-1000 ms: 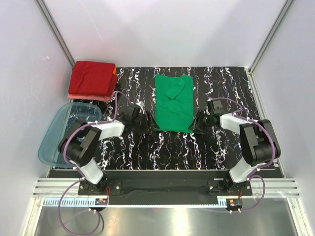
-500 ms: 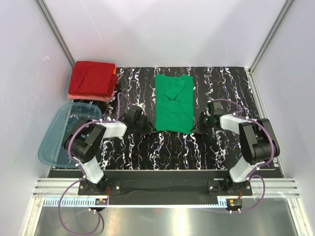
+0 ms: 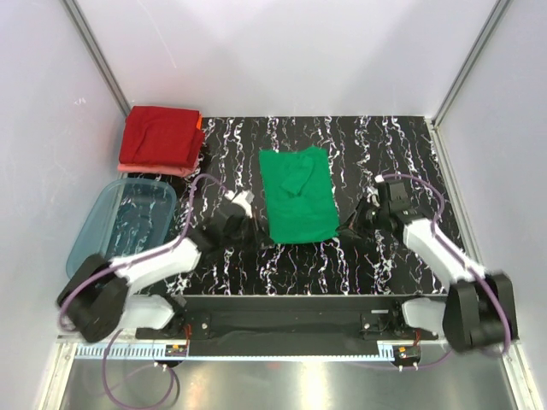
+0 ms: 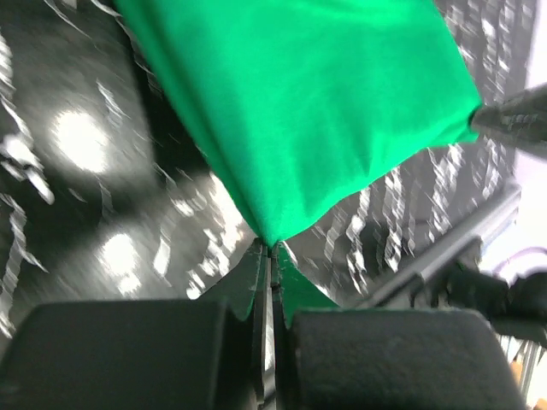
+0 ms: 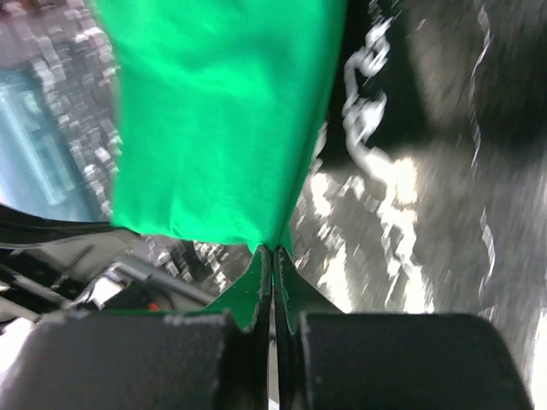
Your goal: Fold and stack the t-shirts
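Observation:
The bright green t-shirt [image 3: 297,195] lies lengthwise on the black marbled table, folded into a narrow strip. My left gripper [image 3: 261,237] is shut on its near left corner, and the cloth [image 4: 308,111] fans out from the left gripper's pinched tips [image 4: 272,246]. My right gripper [image 3: 343,230] is shut on the near right corner, where the right gripper's tips [image 5: 273,249] pinch the green cloth [image 5: 222,120]. The near hem is lifted off the table. Dark red folded t-shirts [image 3: 161,137] sit stacked at the far left on a salmon-pink one [image 3: 145,169].
A translucent blue tub [image 3: 120,229] stands at the left edge of the table, near the left arm; the tub [image 5: 30,145] also shows in the right wrist view. White walls close in the table on three sides.
Both grippers closed on the green t-shirt's near corners and lifted them. The near hem has moved toward the bases, and the shirt now looks shorter and sits slightly further left.

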Available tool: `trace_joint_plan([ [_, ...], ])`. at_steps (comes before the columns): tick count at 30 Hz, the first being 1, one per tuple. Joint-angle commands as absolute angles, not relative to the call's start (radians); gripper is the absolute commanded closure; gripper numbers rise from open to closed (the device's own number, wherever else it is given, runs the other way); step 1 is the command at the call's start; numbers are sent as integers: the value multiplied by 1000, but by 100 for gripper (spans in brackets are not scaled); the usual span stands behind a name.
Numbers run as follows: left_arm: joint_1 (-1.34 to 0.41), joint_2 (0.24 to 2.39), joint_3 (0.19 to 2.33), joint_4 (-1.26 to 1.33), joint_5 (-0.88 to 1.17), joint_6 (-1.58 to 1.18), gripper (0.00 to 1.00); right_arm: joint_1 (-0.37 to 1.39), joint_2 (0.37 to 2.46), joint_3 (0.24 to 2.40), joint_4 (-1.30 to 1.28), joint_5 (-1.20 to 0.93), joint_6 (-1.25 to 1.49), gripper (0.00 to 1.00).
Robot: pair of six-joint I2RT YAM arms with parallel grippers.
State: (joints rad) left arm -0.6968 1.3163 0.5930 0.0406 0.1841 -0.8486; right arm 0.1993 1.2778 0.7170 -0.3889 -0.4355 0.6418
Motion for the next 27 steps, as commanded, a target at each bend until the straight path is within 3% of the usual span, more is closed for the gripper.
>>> trace_joint_plan([
  [1, -773, 1158, 568, -92, 72, -879, 100, 206, 1106, 698, -575, -459, 675, 100],
  [8, -1015, 908, 566, -319, -112, -972, 100, 345, 853, 666, -744, -427, 768, 100],
  [13, -1094, 808, 577, -413, -167, -1034, 100, 387, 727, 707, -848, -379, 822, 100],
  [27, -1037, 929, 857, -569, -269, -887, 100, 387, 939, 1001, -913, -176, 686, 100],
])
